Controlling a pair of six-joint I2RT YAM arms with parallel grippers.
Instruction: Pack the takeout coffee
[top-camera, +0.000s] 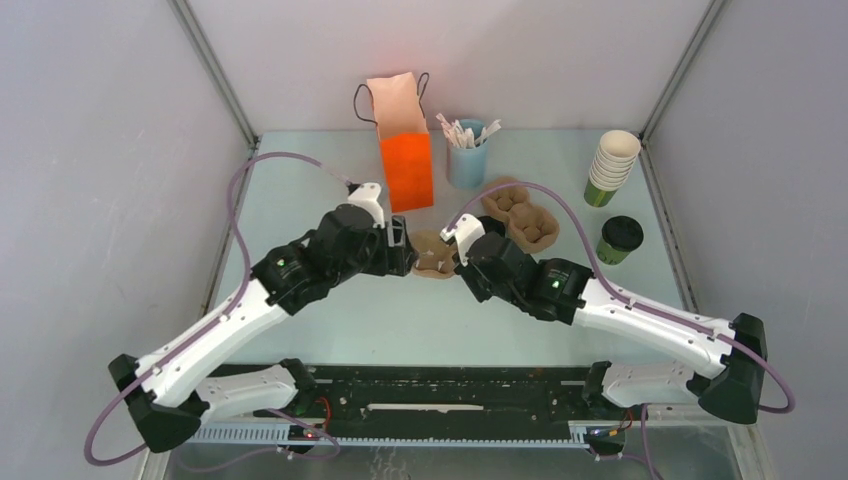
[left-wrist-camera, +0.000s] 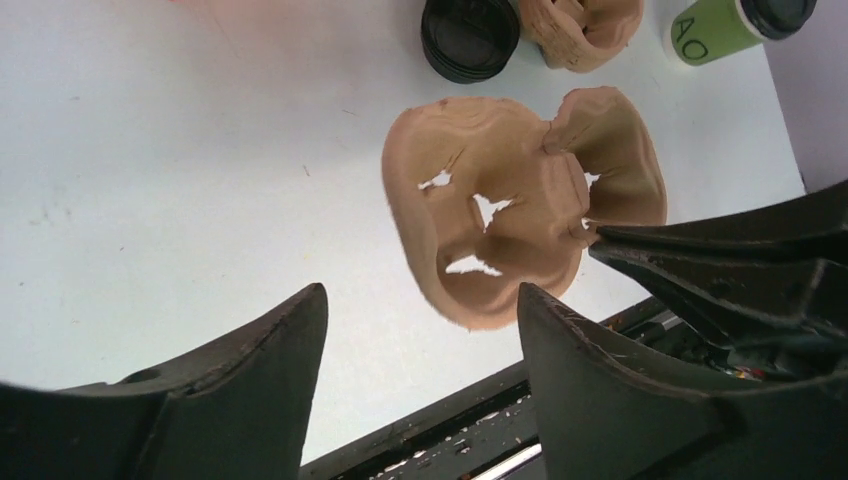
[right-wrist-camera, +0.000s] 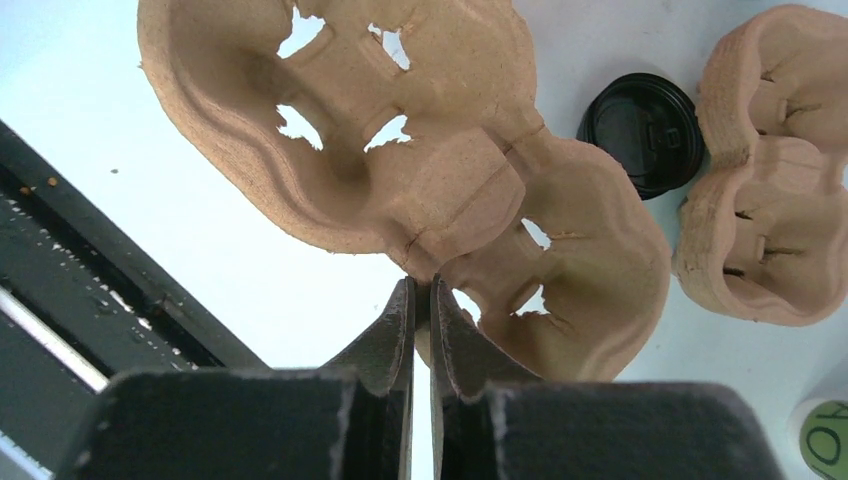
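Observation:
The takeout coffee (top-camera: 619, 239), a green cup with a black lid, stands at the right of the table, away from both grippers. It shows at the top right of the left wrist view (left-wrist-camera: 715, 27), and its green side shows at the bottom right of the right wrist view (right-wrist-camera: 826, 441). A brown pulp two-hollow carrier (top-camera: 431, 256) is held up above mid-table between the grippers. My right gripper (top-camera: 452, 262) is shut on the carrier's (right-wrist-camera: 400, 150) near rim at its waist (right-wrist-camera: 421, 292). My left gripper (top-camera: 408, 252) is open and empty (left-wrist-camera: 420, 295), with the carrier (left-wrist-camera: 510, 215) just past its fingertips.
An orange paper bag (top-camera: 403, 140) stands at the back centre beside a blue cup of stir sticks (top-camera: 466, 152). A stack of spare carriers (top-camera: 520, 215) and loose black lids (right-wrist-camera: 645, 130) lie behind the right gripper. A stack of lidless cups (top-camera: 610, 165) stands at the back right.

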